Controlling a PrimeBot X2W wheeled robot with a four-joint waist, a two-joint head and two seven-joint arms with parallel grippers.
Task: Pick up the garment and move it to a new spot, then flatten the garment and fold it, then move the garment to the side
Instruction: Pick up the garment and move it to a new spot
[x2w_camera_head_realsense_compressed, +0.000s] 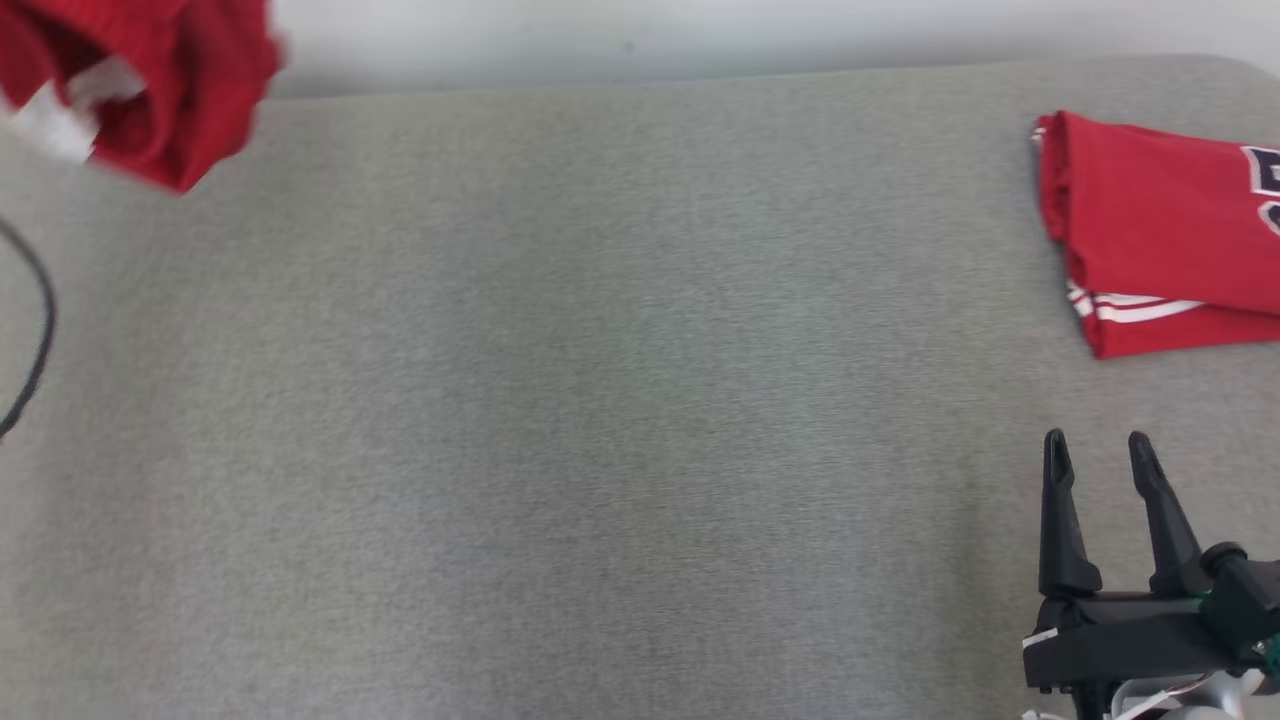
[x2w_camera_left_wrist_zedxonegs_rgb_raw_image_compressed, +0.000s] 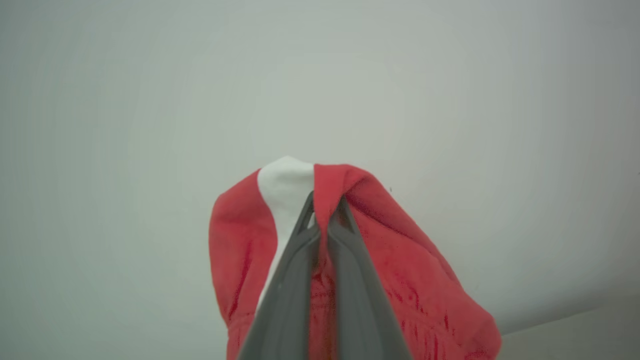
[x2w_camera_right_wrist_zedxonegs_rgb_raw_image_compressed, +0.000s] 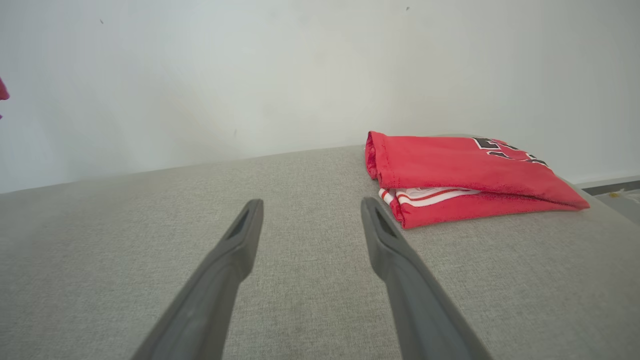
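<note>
Against pale wall (x2w_camera_left_wrist_zedxonegs_rgb_raw_image_compressed: 150, 100), bunched garment (x2w_camera_left_wrist_zedxonegs_rgb_raw_image_compressed: 400, 280) drapes back along left fingers (x2w_camera_left_wrist_zedxonegs_rgb_raw_image_compressed: 285, 310).

Soft, bright, even light lies over the grey surface (x2w_camera_head_realsense_compressed: 600, 400); only a thin, faint shadow hugs the near edge of the folded garment (x2w_camera_head_realsense_compressed: 1160, 230). Far across the surface from the folded garment, the held garment (x2w_camera_head_realsense_compressed: 150, 90) is smeared by motion blur. In the left wrist view the wall (x2w_camera_left_wrist_zedxonegs_rgb_raw_image_compressed: 150, 100) is hazy and dimmer at its corners; the left pincer (x2w_camera_left_wrist_zedxonegs_rgb_raw_image_compressed: 326, 200), near the lens, is soft. The right pincer (x2w_camera_right_wrist_zedxonegs_rgb_raw_image_compressed: 311, 205) swells and blurs toward its base; the folded garment beyond it is sharp.
</note>
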